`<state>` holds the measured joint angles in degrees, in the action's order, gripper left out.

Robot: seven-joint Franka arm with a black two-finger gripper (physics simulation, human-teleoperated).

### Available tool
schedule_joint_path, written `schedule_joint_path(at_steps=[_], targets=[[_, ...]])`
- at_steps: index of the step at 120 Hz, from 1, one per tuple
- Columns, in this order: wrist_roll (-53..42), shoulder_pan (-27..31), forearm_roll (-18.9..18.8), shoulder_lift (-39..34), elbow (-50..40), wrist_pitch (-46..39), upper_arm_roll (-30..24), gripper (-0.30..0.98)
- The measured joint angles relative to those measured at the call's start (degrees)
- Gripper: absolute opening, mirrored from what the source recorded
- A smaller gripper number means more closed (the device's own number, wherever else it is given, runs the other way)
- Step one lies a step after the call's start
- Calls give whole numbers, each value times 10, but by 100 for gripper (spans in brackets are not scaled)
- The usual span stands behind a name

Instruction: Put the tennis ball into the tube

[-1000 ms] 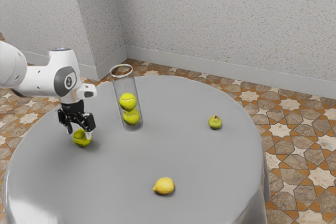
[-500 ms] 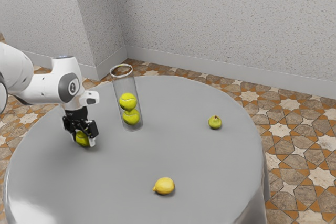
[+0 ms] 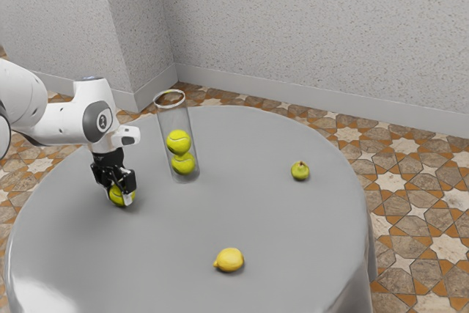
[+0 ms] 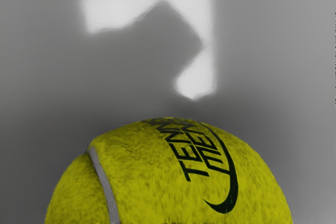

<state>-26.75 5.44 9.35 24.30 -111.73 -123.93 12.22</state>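
The tennis ball (image 4: 147, 182) is clamped between the jaws, low at the table (image 3: 176, 243). Bare tabletop separates it from the tube (image 3: 173, 118) holding two balls (image 3: 178, 142); lemon (image 3: 229, 259) and green fruit (image 3: 300, 171) lie well apart, inside the edge.

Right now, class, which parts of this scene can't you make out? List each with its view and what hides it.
Exterior view: part of the tennis ball, behind the gripper.
Exterior view: the base of the arm, cut off at the left edge.
Exterior view: the near side of the table, cut off at the lower edge.
Wrist view: the ball's lower part, cut off at the lower edge.
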Motion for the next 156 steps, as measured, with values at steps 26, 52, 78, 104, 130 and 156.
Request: schedule_joint_path(at_steps=[26,52,78,104,130,156], targets=[[-4,-5,-1,-22,0,-3,0,40],[-6,-19,-15,-131,-1,-8,-1,38],[5,-35,-32,-257,-1,-26,-20,37],[41,-66,-50,-290,10,-32,-31,38],[89,-86,-41,-253,51,-34,-34,37],[121,-83,-25,-187,108,-30,-35,37]])
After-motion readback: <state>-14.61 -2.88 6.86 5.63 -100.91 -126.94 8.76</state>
